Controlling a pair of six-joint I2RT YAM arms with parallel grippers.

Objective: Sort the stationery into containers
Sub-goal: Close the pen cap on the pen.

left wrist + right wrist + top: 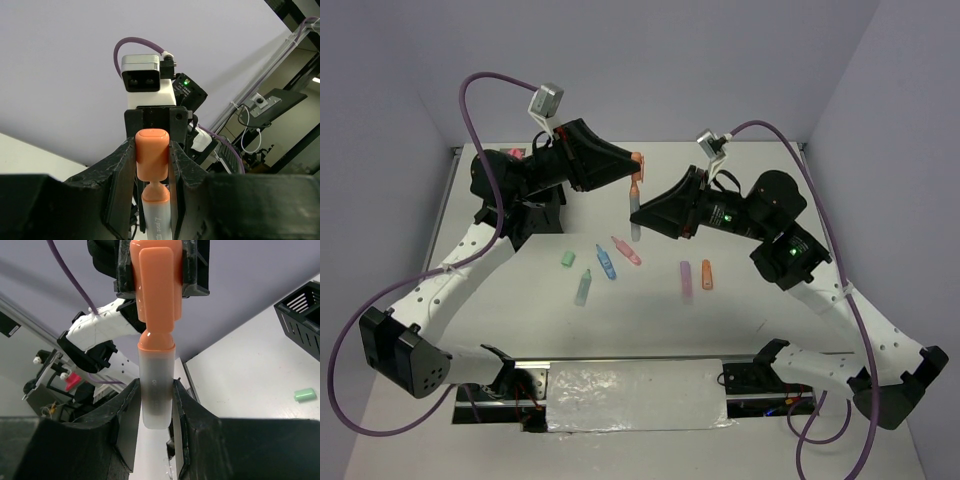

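The orange marker (634, 200), its cap not fully on, hangs above the table (770, 330), held between both tools at once. The left gripper (151, 170) is clamped on the orange cap (152, 155), which sits squarely between its jaws. The right gripper (156, 405) is closed around the frosted, pale barrel (156, 390) just below the orange collar, the barrel running straight up out of its jaws toward the left tool directly opposite. The marker looks like a light, stiff plastic piece that should not bend or crush under this kind of grip, so weight is no concern. The surface is the concern: the barrel is round and smooth, and in flat jaws it could roll or slide lengthwise if the squeeze is slack. The cap has a flatter, clip-like face, but the left jaws press its sides, and it is probably only a friction fit, so a pull along the marker's length would likely part it from the barrel. For carrying, the safer hold is my guess the barrel, taken across its middle as the right tool has it, since a marker lifted by the cap alone may drop its body. The black organizer (300, 315) stands off to the right of the right gripper's view, with a mint green stub (305, 394) lying on the table nearer than it, well below and apart from both tools.
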